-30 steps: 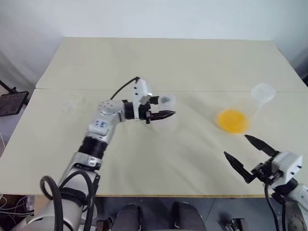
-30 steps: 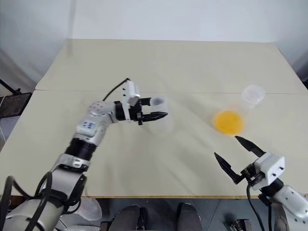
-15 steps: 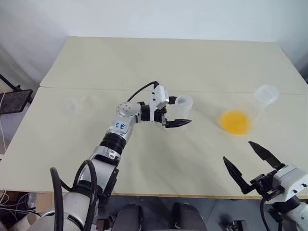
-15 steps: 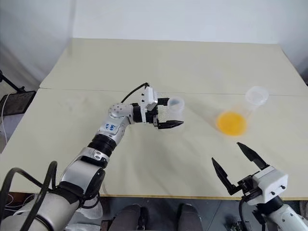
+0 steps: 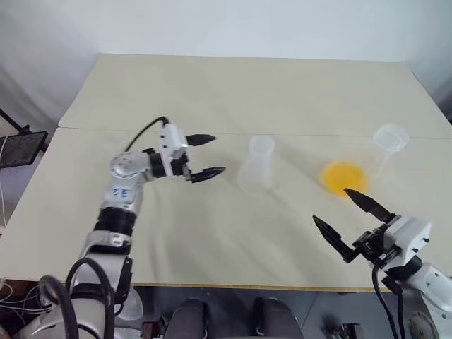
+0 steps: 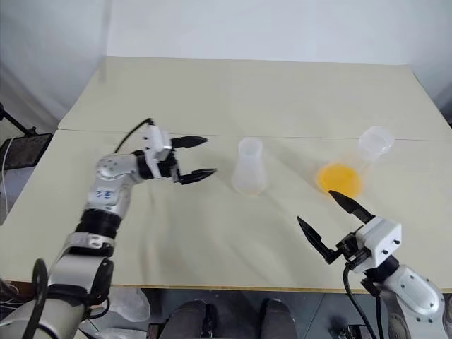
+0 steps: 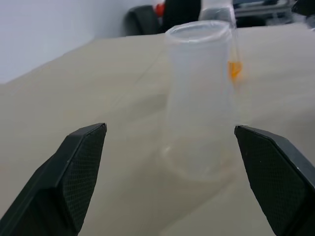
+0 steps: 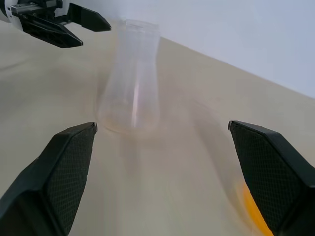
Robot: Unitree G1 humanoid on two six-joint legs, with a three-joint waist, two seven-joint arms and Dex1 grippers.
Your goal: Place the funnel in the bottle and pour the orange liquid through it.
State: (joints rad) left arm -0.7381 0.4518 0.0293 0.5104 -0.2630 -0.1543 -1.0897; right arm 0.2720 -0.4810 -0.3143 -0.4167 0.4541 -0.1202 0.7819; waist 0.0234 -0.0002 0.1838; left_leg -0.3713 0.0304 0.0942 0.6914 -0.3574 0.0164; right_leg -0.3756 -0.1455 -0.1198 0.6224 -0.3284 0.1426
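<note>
The bottle (image 5: 257, 167) stands upright on the bench (image 5: 233, 92), near its middle, empty and free of both arms. I cannot make out the funnel with certainty in these views. To the robot's right of the bottle, well apart from it, stands the larger flask (image 5: 361, 167), and the orange liquid (image 5: 342, 176) lies in its wide base.

The left gripper (image 5: 203, 155) hangs beside the bottle on the robot's left, not touching it, with its fingers spread wide and holding nothing. The right gripper (image 5: 344, 219) waits near the front edge of the bench, just before the larger flask, and its fingers are also wide and empty.

I judge that the step in hand is to fetch the funnel, because the bottle neck seems to have nothing in it. To do this well, the left arm should find the funnel first, take it by the flared rim with a soft grip, and bring it straight down over the neck, so that the light bottle is not pushed over. The right arm should wait away from the larger flask until the funnel sits firmly.
</note>
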